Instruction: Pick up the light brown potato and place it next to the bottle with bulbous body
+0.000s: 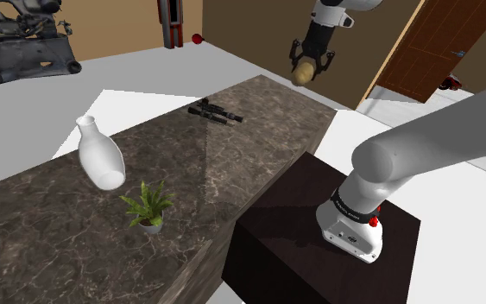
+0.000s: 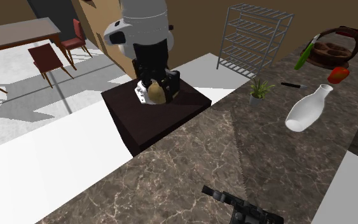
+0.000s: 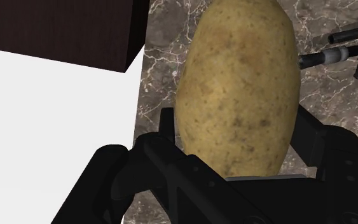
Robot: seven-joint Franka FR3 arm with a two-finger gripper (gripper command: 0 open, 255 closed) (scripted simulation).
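My black gripper (image 1: 311,62) hangs high above the far end of the dark marble counter (image 1: 267,117), shut on a light brown speckled potato (image 1: 304,74). From the other side, the gripper (image 2: 156,86) carries the potato (image 2: 155,93) in front of the dark stand. In the wrist view the potato (image 3: 238,89) stands lengthwise between the fingers (image 3: 166,124), with the gripper (image 3: 234,130) clasping its lower half. The white bottle with a bulbous body (image 1: 101,157) stands on the counter at the shoulder view's left, far from the gripper; it is the same bottle (image 2: 306,110) at the second exterior view's right.
A small potted plant (image 1: 148,208) stands close to the bottle. A black gun-like object (image 1: 216,111) lies on the counter below the gripper. The dark box stand (image 1: 318,237) adjoins the counter. A wire rack (image 2: 254,38) and a bowl of produce (image 2: 335,51) stand beyond.
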